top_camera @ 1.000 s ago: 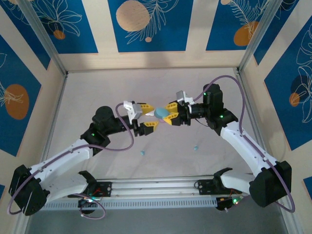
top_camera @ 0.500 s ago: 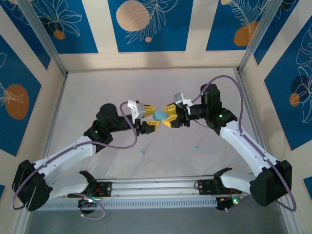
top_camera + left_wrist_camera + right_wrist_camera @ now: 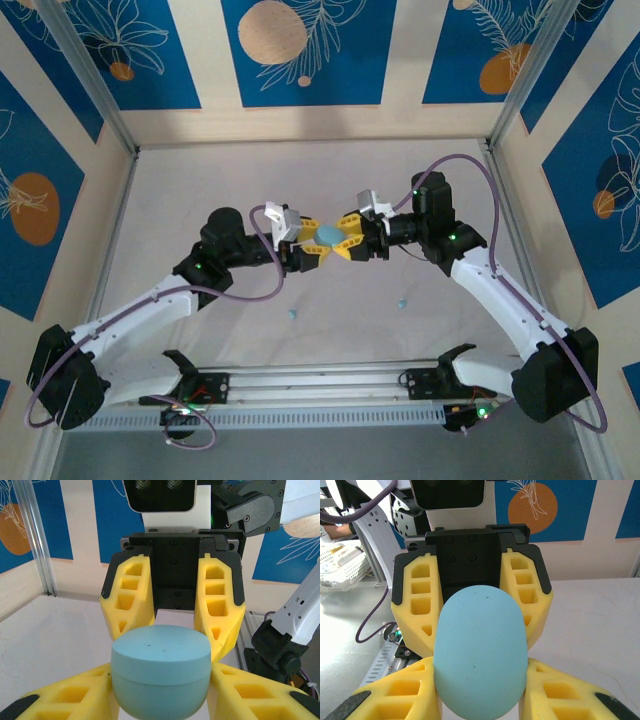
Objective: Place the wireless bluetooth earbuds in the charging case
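Since the case [image 3: 327, 235] is a smooth, rounded, hard shell, probably light and slippery, take it across its broad sides, clear of the lid seam. Teal, matte, lid closed. It hangs between the right pincer [image 3: 344, 238] and left pincer [image 3: 311, 241], both closed on it. Two teal earbuds [image 3: 293, 313] lie on the counter [image 3: 200, 180], nearer the arm bases than both pincers.

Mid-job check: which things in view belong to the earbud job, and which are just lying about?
Job:
- teal charging case, gripped by left gripper and right gripper
- left teal earbud and right teal earbud, loose on the table

Lying about:
- white basket, off the table
- patterned wall panels
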You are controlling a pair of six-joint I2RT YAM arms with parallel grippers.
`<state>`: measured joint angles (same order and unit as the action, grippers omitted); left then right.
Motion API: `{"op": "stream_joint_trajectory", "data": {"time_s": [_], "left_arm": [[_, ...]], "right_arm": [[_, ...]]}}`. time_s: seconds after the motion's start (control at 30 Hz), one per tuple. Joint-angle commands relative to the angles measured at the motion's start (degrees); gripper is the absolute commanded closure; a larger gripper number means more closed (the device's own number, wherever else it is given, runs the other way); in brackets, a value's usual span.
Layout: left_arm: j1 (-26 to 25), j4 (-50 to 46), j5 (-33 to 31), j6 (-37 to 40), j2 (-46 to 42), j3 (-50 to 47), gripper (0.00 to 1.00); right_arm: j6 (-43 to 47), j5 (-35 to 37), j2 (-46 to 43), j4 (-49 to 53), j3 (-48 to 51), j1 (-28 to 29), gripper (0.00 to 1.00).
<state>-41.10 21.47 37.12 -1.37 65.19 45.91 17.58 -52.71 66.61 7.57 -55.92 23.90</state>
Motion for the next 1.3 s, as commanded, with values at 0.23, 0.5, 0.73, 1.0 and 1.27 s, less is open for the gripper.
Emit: {"op": "stream_joint_trajectory", "data": {"time_s": [0.23, 0.5, 0.73, 1.0, 1.27], "left_arm": [[-0.1, 0.0, 2.3, 0.1, 1.0, 2.5, 0.55], [-0.1, -2.2, 1.6, 2.0, 0.1, 2.3, 0.66], [-0.1, -0.8, 1.6, 3.6, -1.2, 0.6, 0.68], [-0.1, 1.6, 1.3, 2.6, -1.3, -0.1, 0.68], [-0.1, 4.3, -3.3, 1.3, -2.3, -2.3, 0.69]], "right_arm": [[-0.4, 0.7, 0.4, -0.3, -1.8, 0.8, 0.65], [-3.8, 0.2, 0.1, -0.9, -1.9, -0.6, 0.62], [-13.0, 0.2, 1.3, -1.6, -3.6, -3.6, 0.53], [-20.0, 3.5, 3.3, -1.3, -5.9, -4.5, 0.43], [-23.3, 5.9, 2.0, -0.5, -7.7, -4.8, 0.39]]}}
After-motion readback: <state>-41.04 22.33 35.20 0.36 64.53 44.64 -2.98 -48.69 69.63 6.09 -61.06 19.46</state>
